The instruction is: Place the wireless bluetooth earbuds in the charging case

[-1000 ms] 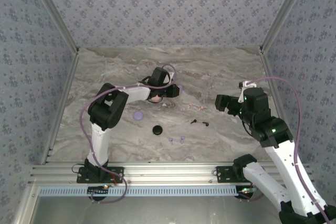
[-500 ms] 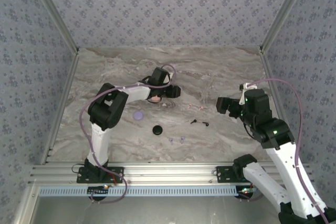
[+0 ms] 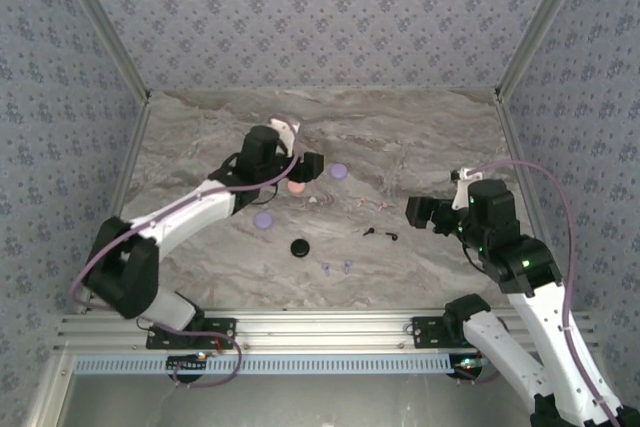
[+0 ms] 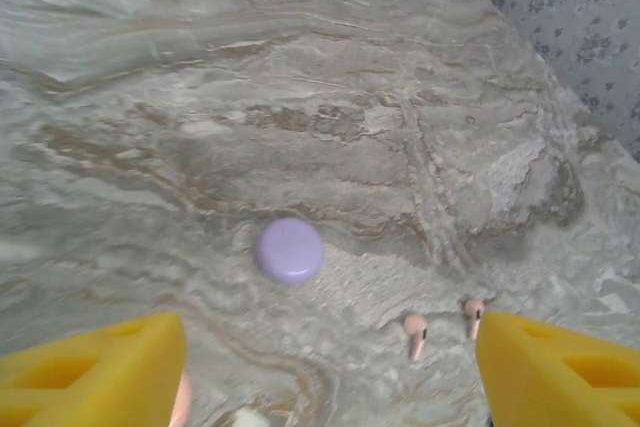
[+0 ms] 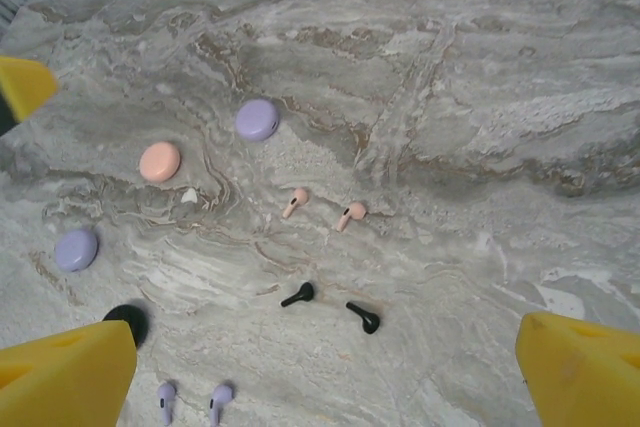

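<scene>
Several round charging cases lie on the marble table: a lavender case [image 3: 339,171] [image 4: 290,250] [image 5: 257,119], a pink case [image 3: 297,187] [image 5: 160,161], a second lavender case [image 3: 263,219] [image 5: 76,248] and a black case [image 3: 300,247] [image 5: 127,322]. Pairs of earbuds lie loose: pink earbuds [image 4: 415,332] [image 5: 295,201], black earbuds [image 3: 370,232] [image 5: 299,294] and lavender earbuds [image 3: 326,267] [image 5: 219,399]. My left gripper [image 3: 310,167] [image 4: 330,377] is open and holds nothing, just left of the far lavender case. My right gripper [image 3: 418,212] [image 5: 325,387] hangs open to the right of the black earbuds.
Patterned walls enclose the table on the back and both sides. An aluminium rail [image 3: 320,332] runs along the near edge. Bare marble stretches at the back and to the right of the earbuds.
My left gripper has opened and drawn back to the left, its elbow swinging out left; the far lavender case now lies uncovered on the table. The right gripper shifted slightly.
</scene>
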{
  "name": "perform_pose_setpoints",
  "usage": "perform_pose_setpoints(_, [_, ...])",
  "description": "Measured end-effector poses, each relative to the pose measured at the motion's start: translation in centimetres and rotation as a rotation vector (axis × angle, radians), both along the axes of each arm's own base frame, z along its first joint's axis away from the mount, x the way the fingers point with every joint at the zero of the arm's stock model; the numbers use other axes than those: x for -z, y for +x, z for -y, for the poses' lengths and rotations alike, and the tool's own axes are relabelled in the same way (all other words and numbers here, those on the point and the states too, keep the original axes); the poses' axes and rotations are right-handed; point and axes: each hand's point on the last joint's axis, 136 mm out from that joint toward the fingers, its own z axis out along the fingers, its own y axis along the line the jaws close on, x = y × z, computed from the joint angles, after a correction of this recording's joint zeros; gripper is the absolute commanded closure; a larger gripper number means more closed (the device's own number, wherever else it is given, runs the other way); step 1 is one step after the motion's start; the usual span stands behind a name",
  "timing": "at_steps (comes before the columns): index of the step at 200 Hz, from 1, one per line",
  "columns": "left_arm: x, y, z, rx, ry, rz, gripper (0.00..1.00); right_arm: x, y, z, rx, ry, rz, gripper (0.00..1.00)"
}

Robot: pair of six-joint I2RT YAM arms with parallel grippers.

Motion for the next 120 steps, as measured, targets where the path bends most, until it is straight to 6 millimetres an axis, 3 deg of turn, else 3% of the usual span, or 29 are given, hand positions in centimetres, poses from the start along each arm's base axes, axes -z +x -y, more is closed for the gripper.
perform_pose_setpoints(37, [1.9,-1.8,-6.0,-0.132,0.005,-0.015,0.03,1.9,2.0,-2.0,-0.006,0.044,-0.088,0.02])
perform_pose_setpoints(67, [2.6,-2.3,-10.5,-0.254,-0.028,-0.028,0.01,4.9,3.6,-6.5,-0.090,-0.012,-0.179,0.02])
perform_pose_setpoints(93, [2.6,-3.0,-12.9,-0.320,-0.084,-0.037,0.01,7.2,5.1,-10.5,-0.151,-0.114,-0.231,0.03])
perform_pose_setpoints(120, [2.2,-4.0,-14.0,-0.341,-0.133,-0.036,0.01,8.5,7.7,-14.7,-0.186,-0.173,-0.235,0.06])
